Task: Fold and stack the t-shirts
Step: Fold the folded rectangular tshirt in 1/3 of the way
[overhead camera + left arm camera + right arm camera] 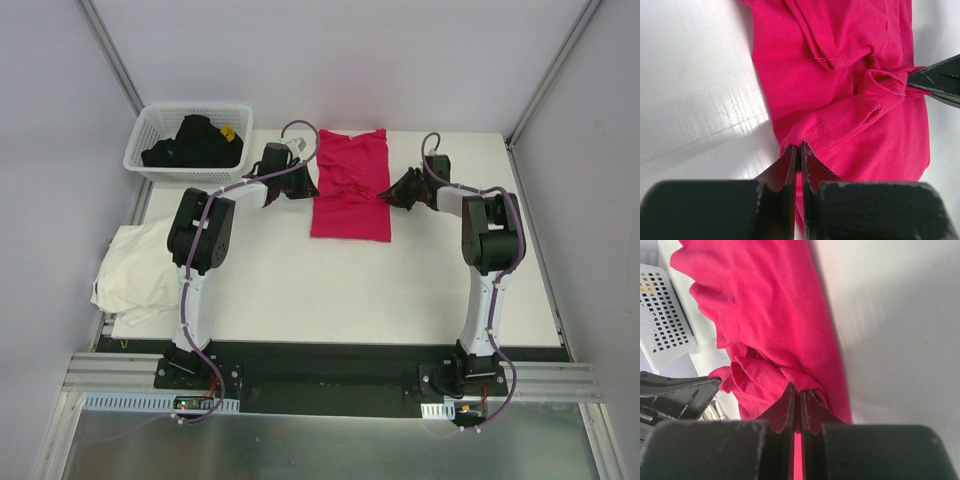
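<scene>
My left gripper (799, 147) and right gripper (799, 388) were clamped on magenta t-shirt (350, 215) side edges. Risk: uneven lift could slip hem, skew fold.

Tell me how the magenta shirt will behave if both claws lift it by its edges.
Probably floppy: the magenta shirt bunches into folds where the left claw and right claw pinch it. Likely to sag between them, being thin cloth. Probably light, lying limp on the table.

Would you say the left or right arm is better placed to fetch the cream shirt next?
Probably the left: the cream shirt lies at the left edge of the table, beside the left arm, far from the right arm.
</scene>
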### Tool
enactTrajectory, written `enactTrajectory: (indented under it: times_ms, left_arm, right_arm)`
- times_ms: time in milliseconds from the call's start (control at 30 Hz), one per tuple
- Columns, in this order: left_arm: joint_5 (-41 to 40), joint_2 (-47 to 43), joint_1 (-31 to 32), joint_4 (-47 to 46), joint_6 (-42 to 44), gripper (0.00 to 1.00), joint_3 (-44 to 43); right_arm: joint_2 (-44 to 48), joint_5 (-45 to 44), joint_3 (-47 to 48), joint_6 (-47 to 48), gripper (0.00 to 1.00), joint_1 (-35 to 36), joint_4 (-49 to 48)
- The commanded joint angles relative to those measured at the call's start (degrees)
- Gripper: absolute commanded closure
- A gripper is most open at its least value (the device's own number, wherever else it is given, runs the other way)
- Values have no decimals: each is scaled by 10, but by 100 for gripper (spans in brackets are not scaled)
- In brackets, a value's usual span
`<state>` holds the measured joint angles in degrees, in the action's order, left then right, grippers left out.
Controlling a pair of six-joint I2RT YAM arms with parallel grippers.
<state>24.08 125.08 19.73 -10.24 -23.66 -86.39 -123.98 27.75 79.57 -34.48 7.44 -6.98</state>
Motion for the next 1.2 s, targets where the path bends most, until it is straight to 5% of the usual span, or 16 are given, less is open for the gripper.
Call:
enactTrajectory:
  times_ms: [0, 233, 367, 1167]
  left_arm:
    - [29, 13, -9, -5, -13, 100, -34]
    - [38, 25, -10, -1, -16, 100, -46]
    - [48, 28, -10, 0, -18, 100, -54]
    - [58, 36, -26, 38, 8, 78, -135]
  right_arm:
    - [-13, 13, 32, -13, 99, -8, -7]
    - [-18, 20, 30, -23, 95, -11, -16]
    - [-18, 22, 27, -27, 84, -13, -22]
    - [-64, 23, 148, -68, 64, -37, -25]
